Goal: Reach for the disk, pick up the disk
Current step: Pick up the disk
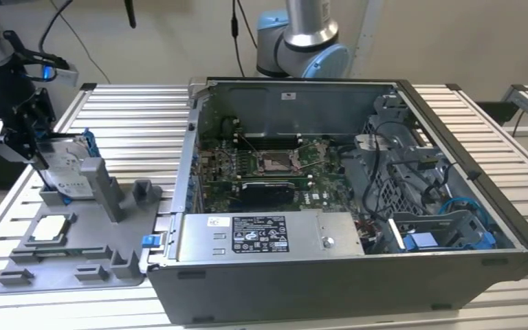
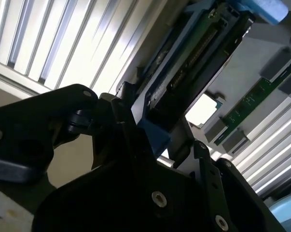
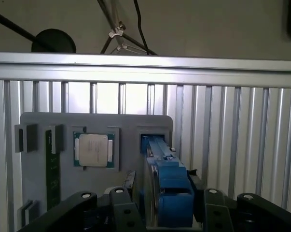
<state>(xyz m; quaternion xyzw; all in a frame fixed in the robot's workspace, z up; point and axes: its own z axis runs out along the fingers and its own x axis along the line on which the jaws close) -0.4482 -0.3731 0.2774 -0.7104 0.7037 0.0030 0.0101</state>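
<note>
Exterior view's left is where it all happens: the black gripper [image 1: 33,148] is down on the disk [image 1: 69,161], which stands on edge in a slot at the back of a grey tray [image 1: 80,265] on the slatted metal table [image 1: 135,110]. In both wrist views the jaws sit open around the disk's blue frame on either side, not pinching it, while its other end sits in the slot. A square silver chip [image 3: 93,150] lies flat in its own recess just beside the disk, with a green memory stick [image 3: 52,169] past it. An open computer case [image 1: 273,289] lies close beside the tray, toward the exterior view's right.
</note>
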